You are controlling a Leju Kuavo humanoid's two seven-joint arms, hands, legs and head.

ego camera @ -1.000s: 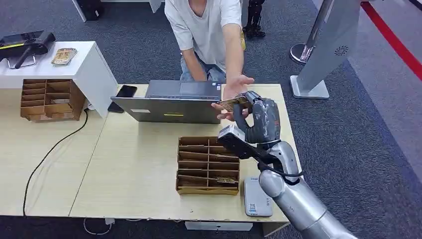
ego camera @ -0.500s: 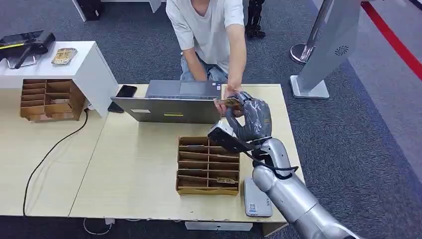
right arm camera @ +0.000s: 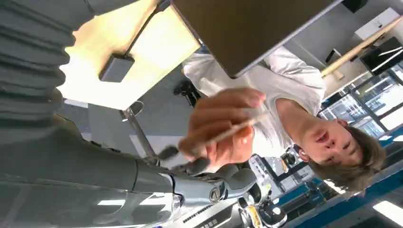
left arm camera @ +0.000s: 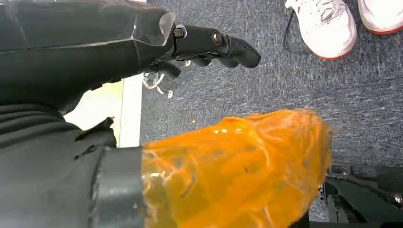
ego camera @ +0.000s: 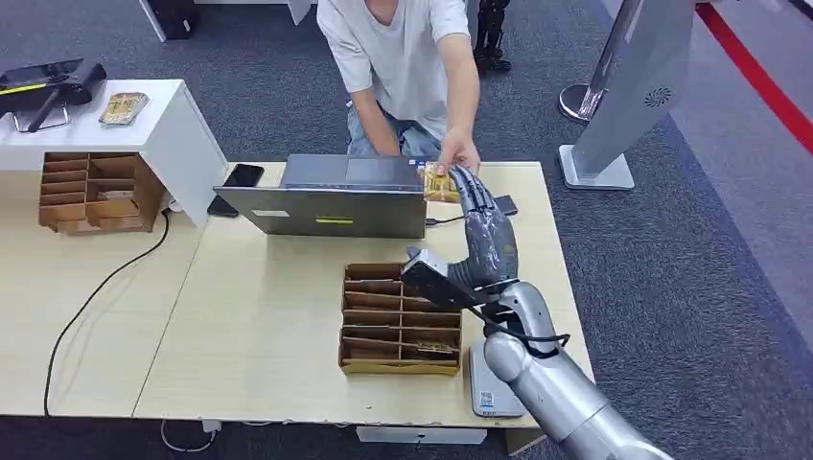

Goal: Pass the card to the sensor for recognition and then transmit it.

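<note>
Right hand [ego camera: 476, 216], fingers stretched out and apart toward the upper middle of the frame, has its tips at the card [ego camera: 440, 183], which the person's hand [ego camera: 458, 153] pinches just beyond, above the bench [ego camera: 259, 316].

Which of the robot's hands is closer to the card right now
The right hand. It is stretched out over the table's far edge, fingers at the card that the person's hand is gripping. The left hand hangs beside the table, over the carpet.

Your right hand [ego camera: 482, 222] sank a little over the desk [ego camera: 259, 316], fingers straightened; the person's hand [ego camera: 458, 153] now pinches the card [ego camera: 439, 182]
</note>
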